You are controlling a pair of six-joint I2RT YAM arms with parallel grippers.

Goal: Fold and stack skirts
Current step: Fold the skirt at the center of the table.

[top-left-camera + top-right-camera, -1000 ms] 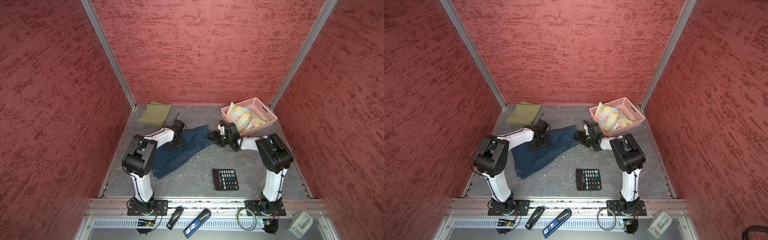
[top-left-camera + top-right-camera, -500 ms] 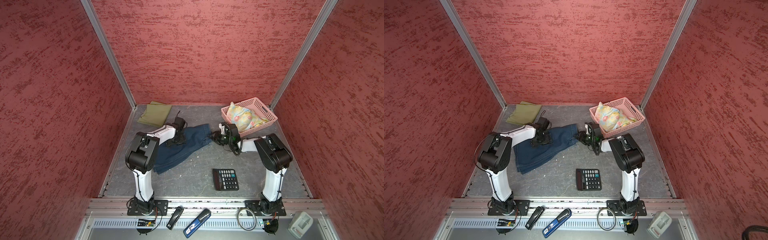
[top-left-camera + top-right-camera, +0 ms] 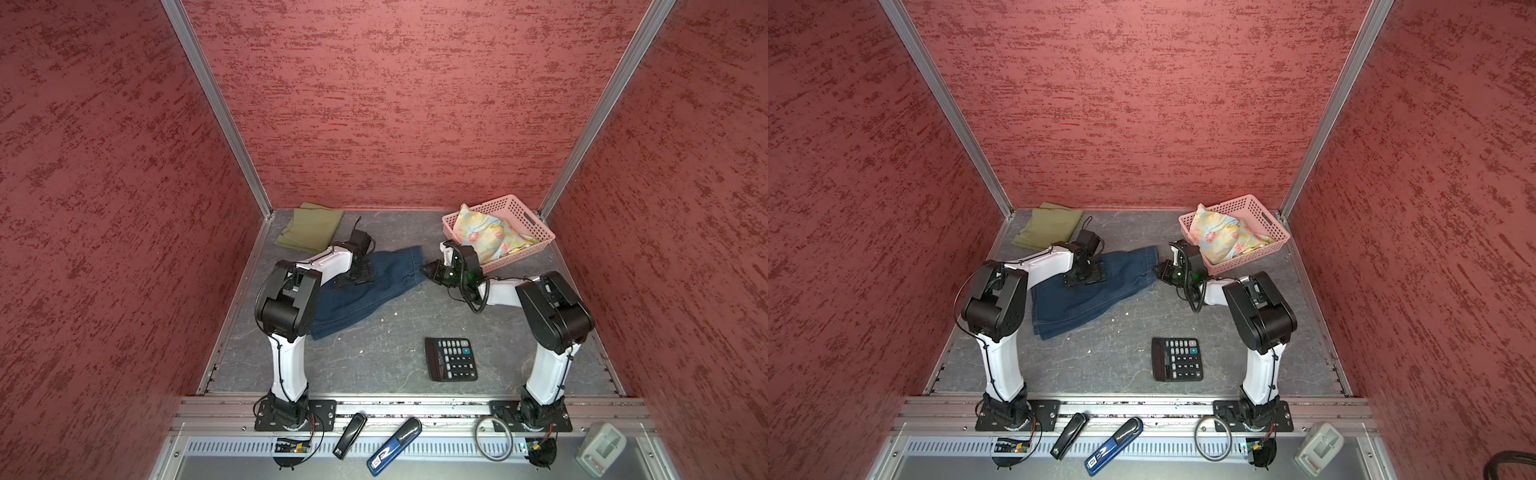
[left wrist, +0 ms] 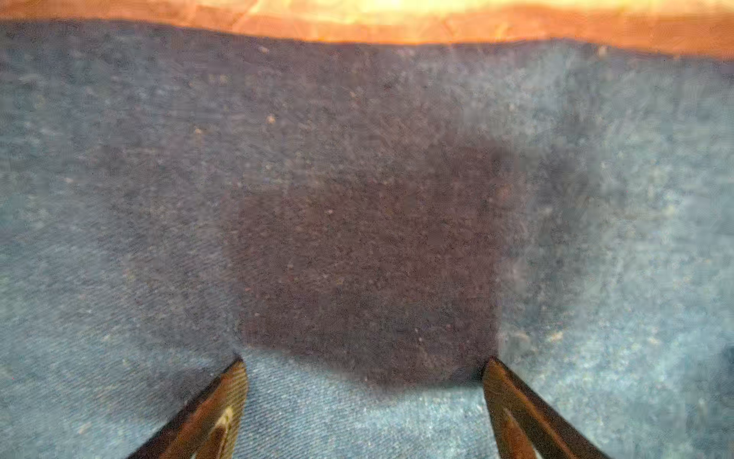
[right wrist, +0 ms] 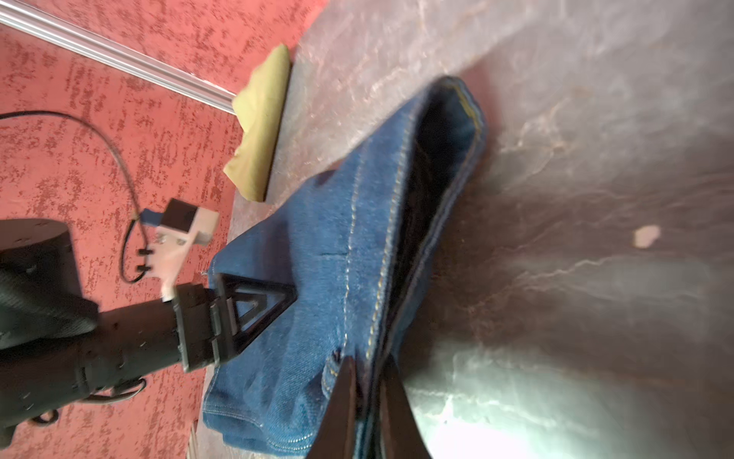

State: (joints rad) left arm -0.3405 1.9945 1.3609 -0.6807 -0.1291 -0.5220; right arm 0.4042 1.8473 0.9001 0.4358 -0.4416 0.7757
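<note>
**At the stitched end of the denim skirt: grip now made**

At the centre of the table, the denim skirt lies spread out between the two arms, not yet folded. A second ago the right gripper stood at the skirt's stitched end with its jaws apart. They have since come together, and the right wrist view shows the double-stitched edge pinched between the fingers. The left gripper is unchanged: jaws spread wide, both tips resting on flat denim, nothing held. It appears to serve as a hold-down.

Significance: with one end gripped and the middle pinned, the fold of this garment can likely begin.

Other task items: the olive skirt lies folded in the far left corner, apparently the base of the stack. The floral skirt sits bunched in the pink basket, not yet folded.

Caution: the views cannot confirm that both layers of the edge are caught.
</note>
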